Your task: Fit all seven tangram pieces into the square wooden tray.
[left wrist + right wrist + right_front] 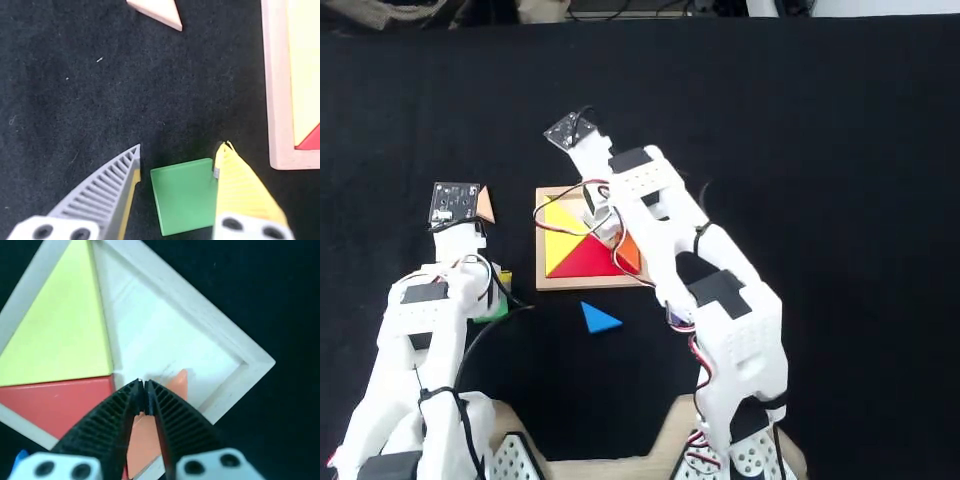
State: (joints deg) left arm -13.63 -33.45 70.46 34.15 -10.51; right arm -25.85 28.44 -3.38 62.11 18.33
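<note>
The square wooden tray (539, 240) lies mid-table and holds a yellow triangle (60, 335), a red triangle (55, 405) and an orange piece (150, 440). My right gripper (144, 385) is shut with nothing in it, its tips just above the orange piece near the tray's centre. My left gripper (181, 147) is open on the cloth left of the tray. A green square (182, 195) lies between its fingers, against the yellow finger (240, 185) and apart from the grey one. A pale triangle (157, 12) lies beyond it. A blue triangle (600, 318) lies in front of the tray.
Black cloth covers the table. The tray's far corner floor (165, 345) is bare wood. The tray's rim (277, 100) runs close beside the left gripper. The right arm (720, 300) reaches over the tray's near right side.
</note>
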